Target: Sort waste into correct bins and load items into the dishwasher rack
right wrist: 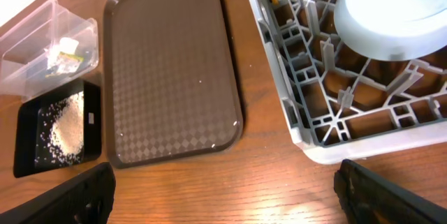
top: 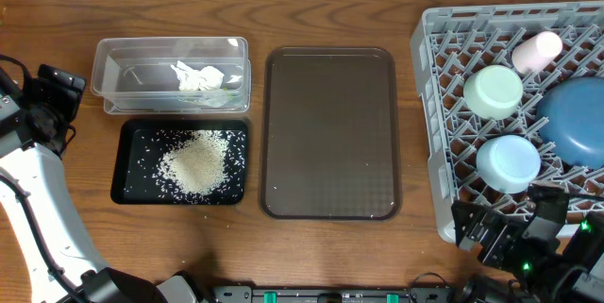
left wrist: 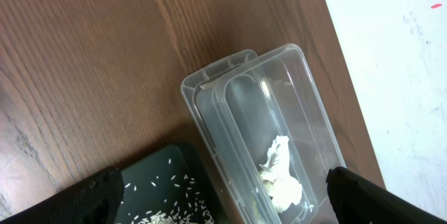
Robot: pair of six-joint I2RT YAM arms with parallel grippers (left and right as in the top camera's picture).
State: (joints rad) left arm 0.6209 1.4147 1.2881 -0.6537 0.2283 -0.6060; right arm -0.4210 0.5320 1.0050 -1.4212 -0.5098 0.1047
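Rack (top: 436, 143): grey lattice crate, biggest thing here, at the right end of the table and cut by the overhead frame's edge. All 4 dishes sit in it.

Brown serving tray (top: 330, 133): flat, bare, long axis far-to-near, between the bins and the rack.

Dark-blue bowl (top: 578, 119): at the rack's right side, partly out of frame.

Clear tub (top: 170, 50): rounded corners, long axis left-right, far-left of the table.

Black tray (top: 126, 166): same orientation, just beside the tub on its near side.

Mint-green bowl (top: 493, 91) and light-blue bowl (top: 508, 161): round pale discs, green farther back and blue nearer, both left of the dark-blue bowl. Can't tell if they're mouth up or down.

Pink cup (top: 536, 51): tilted on its side, long axis running diagonally toward the far-right.

Rice heap (top: 198, 163): piled mid black tray, stray grains scattered around it.

Paper scrap (top: 198, 77): crumpled, white, inside the tub toward its right half.

Packet (right wrist: 70, 63): yellow-green bit in the tub by the paper, too small for detail.

L gripper (left wrist: 223, 182): fingers spread wide, holding nothing, above the tub/tray edge.

R gripper (right wrist: 225, 182): also spread wide, nothing held, over the table at the rack's near-left corner.
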